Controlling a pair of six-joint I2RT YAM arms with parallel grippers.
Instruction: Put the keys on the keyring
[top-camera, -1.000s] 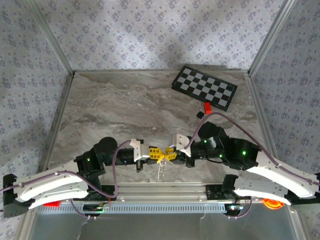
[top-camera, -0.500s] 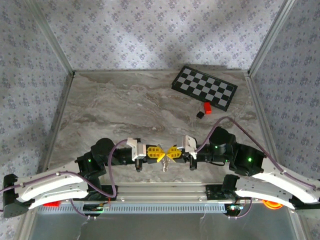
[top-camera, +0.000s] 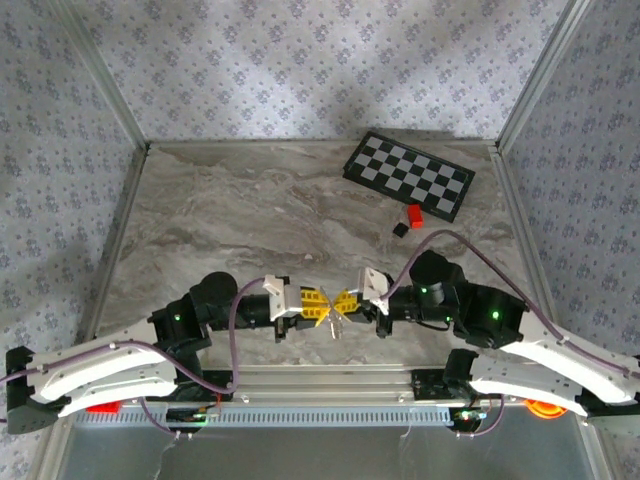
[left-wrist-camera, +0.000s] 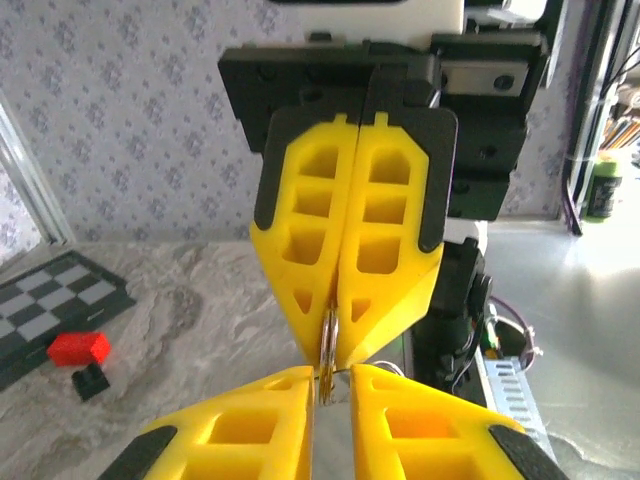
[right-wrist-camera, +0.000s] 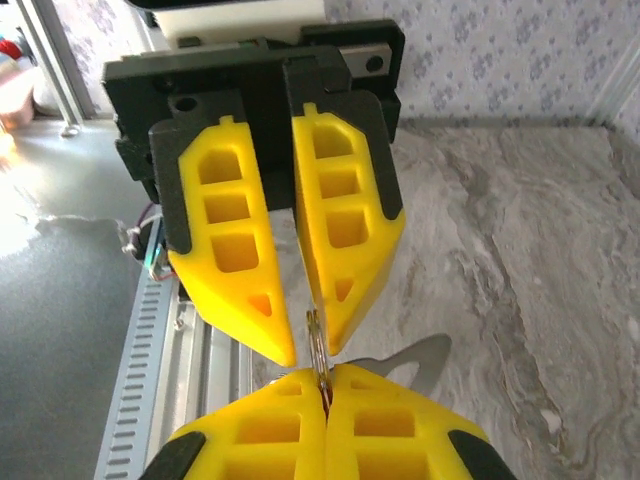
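Note:
The keyring hangs edge-on above the table's near edge, between my two yellow grippers, which meet tip to tip. My right gripper is shut on the thin silver loop, pinching it at its fingertips. My left gripper faces it with a narrow gap between its jaws. The ring stands in that gap, close to the left finger. Silvery keys dangle below the ring, and one flat key shows beyond my right fingers.
A black-and-white checkerboard lies at the back right, with a red block and a small black block in front of it. An aluminium rail runs along the near edge. Patterned walls enclose the marble table.
My left gripper's jaws have parted slightly off the ring. My right gripper closed onto the ring and still holds it. Both grippers and the hanging keys shifted slightly right.

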